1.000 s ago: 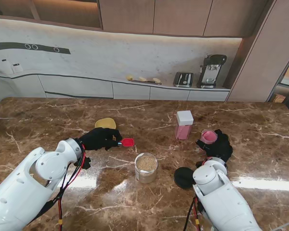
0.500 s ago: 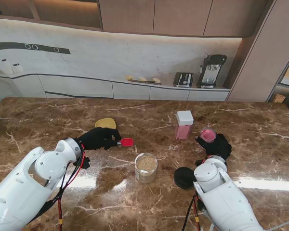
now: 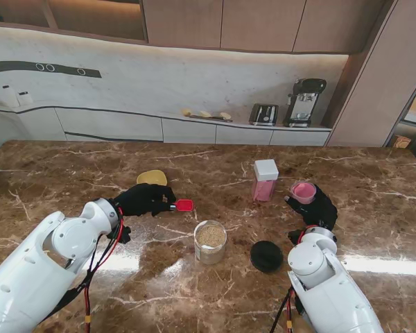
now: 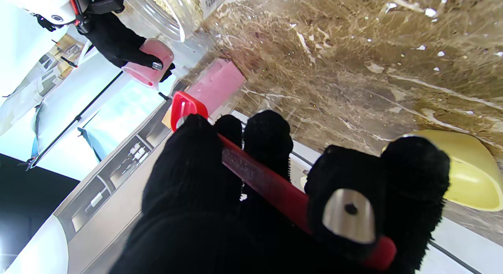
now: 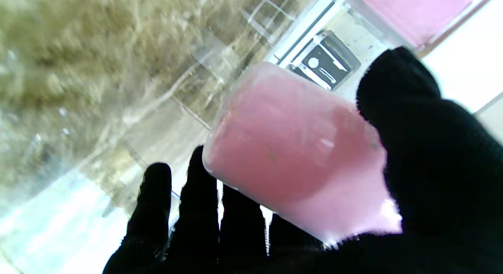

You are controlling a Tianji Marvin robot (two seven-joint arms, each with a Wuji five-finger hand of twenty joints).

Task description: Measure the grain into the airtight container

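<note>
A clear jar of grain (image 3: 210, 241) stands open near the table's middle, its black lid (image 3: 266, 255) lying to its right. My left hand (image 3: 144, 200) is shut on a red measuring scoop (image 3: 183, 205), whose bowl points toward the jar; the scoop's handle (image 4: 271, 186) runs across the fingers (image 4: 267, 136). My right hand (image 3: 315, 207) is closing on a small pink cup (image 3: 303, 192), which fills the right wrist view as the pink cup (image 5: 290, 148). The pink airtight container with a white lid (image 3: 265, 180) stands just left of that cup.
A yellow bowl (image 3: 152, 178) sits behind my left hand, seen also as the yellow bowl (image 4: 467, 168). A counter at the far wall carries a toaster (image 3: 263, 114) and a coffee machine (image 3: 304, 102).
My right hand has carried the pink cup a little farther from me and to the right, uncovering the black lid. The left hand and scoop have not moved.
</note>
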